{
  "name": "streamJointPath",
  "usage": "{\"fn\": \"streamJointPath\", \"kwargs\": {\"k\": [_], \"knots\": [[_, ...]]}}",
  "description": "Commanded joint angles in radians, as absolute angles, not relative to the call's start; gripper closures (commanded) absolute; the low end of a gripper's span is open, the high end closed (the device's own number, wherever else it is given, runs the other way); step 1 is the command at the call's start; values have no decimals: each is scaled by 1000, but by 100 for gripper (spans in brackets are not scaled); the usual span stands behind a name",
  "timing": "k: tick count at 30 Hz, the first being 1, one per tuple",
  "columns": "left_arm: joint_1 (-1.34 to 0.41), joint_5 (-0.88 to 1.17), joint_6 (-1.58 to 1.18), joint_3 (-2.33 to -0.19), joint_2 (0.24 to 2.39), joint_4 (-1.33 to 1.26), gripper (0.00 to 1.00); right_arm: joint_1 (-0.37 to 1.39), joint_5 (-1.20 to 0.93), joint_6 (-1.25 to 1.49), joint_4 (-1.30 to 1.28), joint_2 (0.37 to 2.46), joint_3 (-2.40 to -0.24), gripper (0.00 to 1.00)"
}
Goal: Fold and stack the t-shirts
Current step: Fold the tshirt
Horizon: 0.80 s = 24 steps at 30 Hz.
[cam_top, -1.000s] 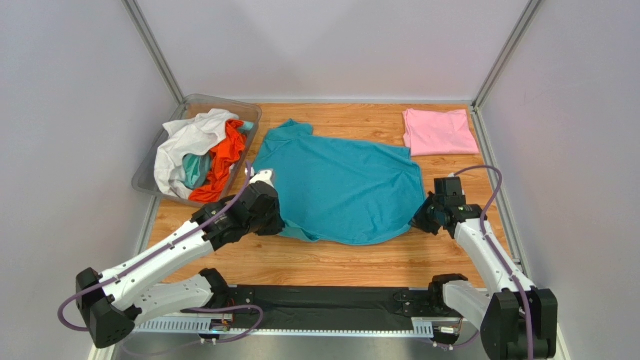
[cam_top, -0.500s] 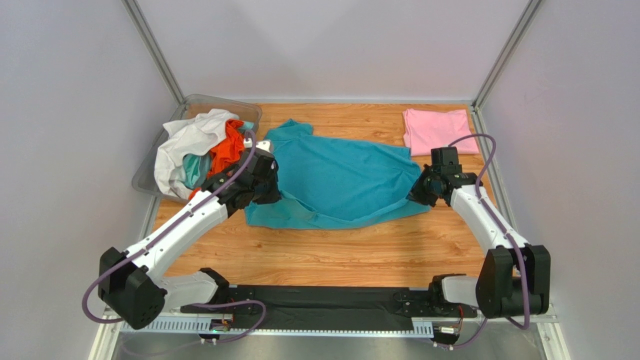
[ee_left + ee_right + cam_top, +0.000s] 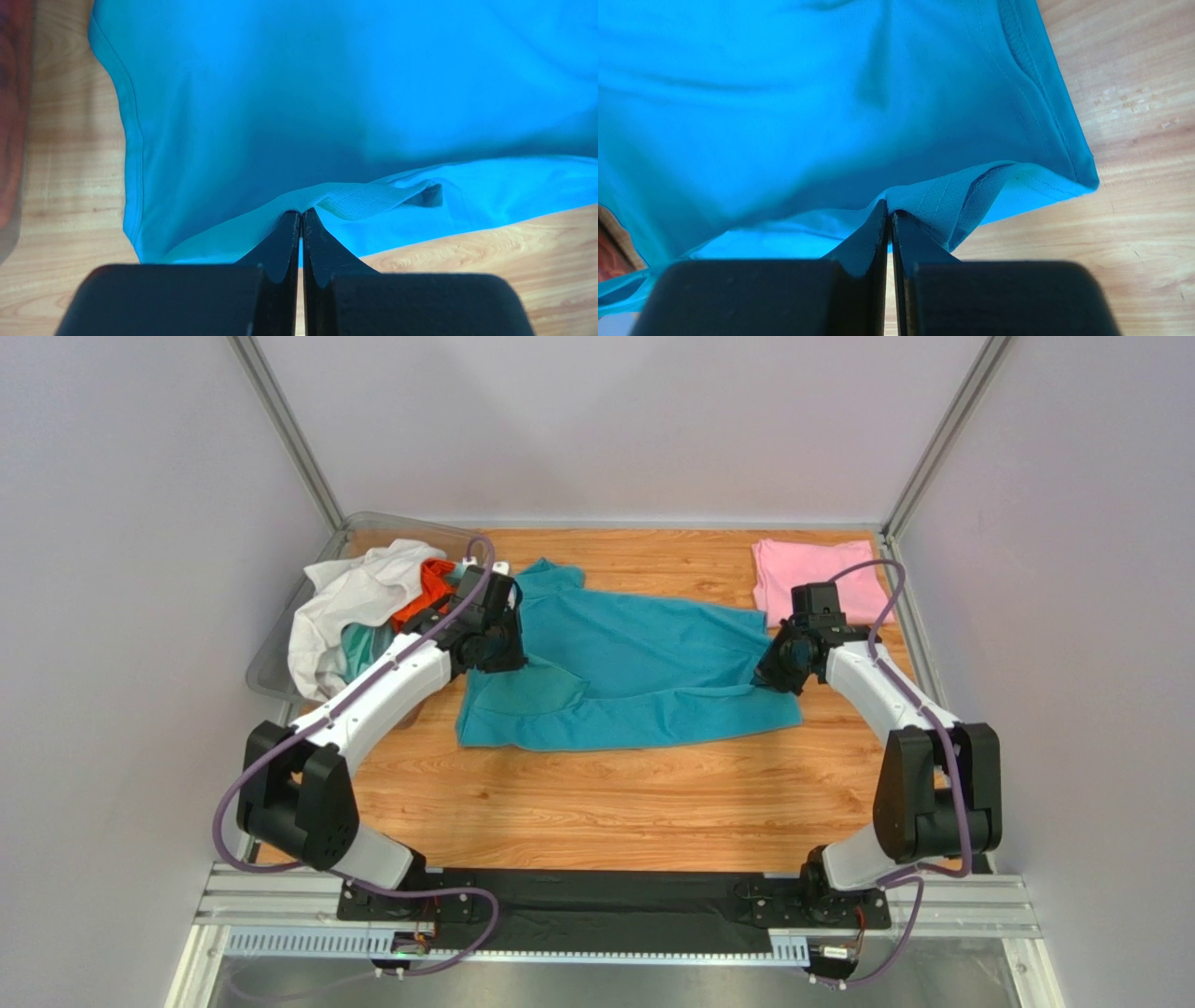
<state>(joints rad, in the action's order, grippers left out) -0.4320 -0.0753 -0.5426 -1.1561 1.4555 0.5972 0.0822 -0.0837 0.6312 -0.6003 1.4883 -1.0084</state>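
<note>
Black two-finger left gripper [image 3: 302, 213] and right gripper [image 3: 889, 206], we note, each clamp an edge of the teal-blue fabric t-shirt [image 3: 631, 672] spread on the wooden table [image 3: 631, 798]. The folded pale pink t-shirt [image 3: 821, 577] lies just beyond the right gripper. The clear plastic bin [image 3: 269, 672] of crumpled shirts [image 3: 358, 602] flanks the left.

Plain teal-blue t-shirt [image 3: 631, 672], pale pink t-shirt [image 3: 807, 574], white shirt [image 3: 344, 602], orange shirt [image 3: 424, 597], light brown wood-grain table [image 3: 631, 798], black fingers [image 3: 281, 245] on white arms [image 3: 382, 696]

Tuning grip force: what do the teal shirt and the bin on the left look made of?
The teal shirt: thin matte knit fabric, fibre unclear; it drapes and shows fine weave at the pinched fold. The bin: probably clear rigid plastic; see-through wall.
</note>
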Motion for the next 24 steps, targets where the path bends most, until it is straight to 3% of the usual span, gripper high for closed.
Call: {"fn": "streamJointPath", "kwargs": {"k": [1, 9, 16, 18, 20, 21, 22, 23, 24], "knots": [[-411, -77, -483, -1218, 1499, 551, 100, 80, -58, 620, -555, 1529, -1069, 98], [-362, -22, -433, -1336, 1693, 535, 100, 78, -2, 630, -552, 1626, -1132, 97], [-351, -96, -423, -1400, 1787, 528, 100, 75, 37, 627, -551, 1684, -1173, 93], [-344, -112, -428, -1411, 1810, 532, 98, 72, 38, 624, -551, 1704, -1186, 87], [-336, -115, -431, -1427, 1828, 537, 86, 71, 40, 621, -557, 1718, -1203, 78], [-331, -114, -433, -1436, 1833, 544, 70, 71, 43, 620, -566, 1720, -1209, 73], [-331, -117, -436, -1449, 1839, 549, 59, 68, 43, 615, -568, 1718, -1219, 58], [-331, -120, -437, -1460, 1839, 561, 51, 67, 44, 612, -578, 1714, -1226, 50], [-331, -109, -440, -1466, 1838, 575, 32, 69, 44, 598, -586, 1706, -1229, 42]]}}
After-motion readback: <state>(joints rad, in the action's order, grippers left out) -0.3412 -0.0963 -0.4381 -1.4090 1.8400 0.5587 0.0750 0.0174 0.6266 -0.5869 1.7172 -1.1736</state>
